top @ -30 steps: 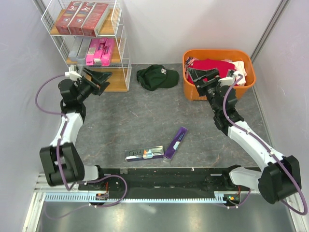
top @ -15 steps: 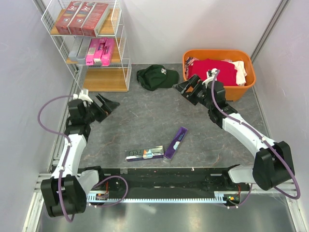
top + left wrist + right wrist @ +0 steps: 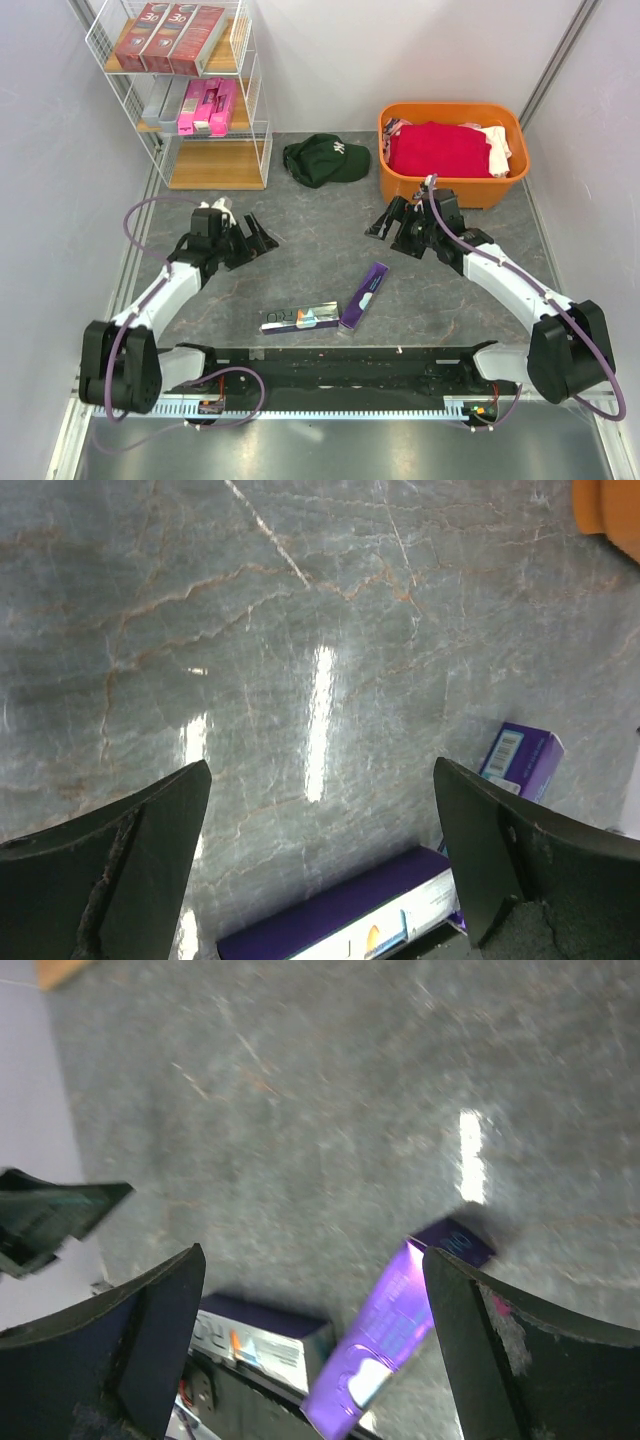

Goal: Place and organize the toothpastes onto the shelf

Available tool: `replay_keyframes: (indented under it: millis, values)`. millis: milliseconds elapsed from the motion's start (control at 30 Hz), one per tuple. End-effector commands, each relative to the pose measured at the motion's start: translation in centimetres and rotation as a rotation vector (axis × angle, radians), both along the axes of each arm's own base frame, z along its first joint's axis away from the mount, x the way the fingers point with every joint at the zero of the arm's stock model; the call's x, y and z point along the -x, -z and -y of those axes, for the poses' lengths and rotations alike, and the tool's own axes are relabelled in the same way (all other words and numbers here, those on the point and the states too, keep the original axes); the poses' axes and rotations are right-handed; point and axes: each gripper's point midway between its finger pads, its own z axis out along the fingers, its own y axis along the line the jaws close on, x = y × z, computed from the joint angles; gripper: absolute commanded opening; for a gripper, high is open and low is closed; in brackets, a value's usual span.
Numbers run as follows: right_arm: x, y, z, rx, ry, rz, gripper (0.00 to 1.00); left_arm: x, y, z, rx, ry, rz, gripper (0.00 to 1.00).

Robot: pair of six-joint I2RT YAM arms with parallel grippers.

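Two toothpaste boxes lie on the grey floor near the front: a purple one [image 3: 365,295] and a holographic one [image 3: 299,319], touching end to side. Both show in the right wrist view, purple [image 3: 400,1345] and holographic [image 3: 262,1342], and in the left wrist view, holographic [image 3: 350,925] and purple [image 3: 520,758]. My left gripper [image 3: 258,236] is open and empty, left of and beyond them. My right gripper [image 3: 385,222] is open and empty, beyond the purple box. The shelf [image 3: 258,125] at the back left holds dark red boxes [image 3: 168,38] on top and grey and pink boxes [image 3: 205,106] on the middle board.
A dark green cap [image 3: 325,160] lies on the floor right of the shelf. An orange tub [image 3: 452,190] of clothes stands at the back right. The shelf's bottom board [image 3: 215,170] is bare. The arms' base rail [image 3: 330,365] runs along the near edge.
Both arms have swung down toward the floor's middle: the left gripper came away from the shelf toward the right and near, the right gripper left the tub and moved left and near.
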Motion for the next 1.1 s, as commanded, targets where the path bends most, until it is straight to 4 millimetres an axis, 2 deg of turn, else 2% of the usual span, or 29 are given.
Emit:
replay_keyframes:
  millis: [0,67,267,467,733,833,867,1067]
  values:
    - [1.4,2.3,1.2,0.084,-0.001,-0.086,0.98,-3.0,-2.2,0.4,-0.056,0.037,0.079,1.0]
    - [1.8,2.8,1.3,0.101,-0.014,-0.118,0.98,-3.6,-2.2,1.0,-0.055,0.052,0.075,1.0]
    - [3.1,5.4,1.1,0.158,-0.091,-0.193,0.84,-3.9,-1.8,2.0,-0.052,0.086,0.059,1.0]
    - [3.8,7.4,0.4,0.207,-0.139,-0.245,0.84,-3.5,-1.0,2.2,-0.049,0.095,0.041,1.0]
    - [3.9,9.4,-1.9,0.251,-0.21,-0.284,0.82,-3.4,-1.0,2.3,-0.054,0.108,0.046,1.0]
    - [4.0,10.3,-2.3,0.272,-0.231,-0.298,0.73,-3.3,-1.0,2.2,-0.055,0.108,0.043,1.0]
    - [4.0,10.7,-2.3,0.279,-0.233,-0.308,0.67,-3.2,-1.0,2.3,-0.056,0.11,0.043,1.0]
    - [3.7,10.9,-2.6,0.286,-0.246,-0.307,0.54,-3.0,-1.5,2.0,-0.06,0.1,0.054,1.0]
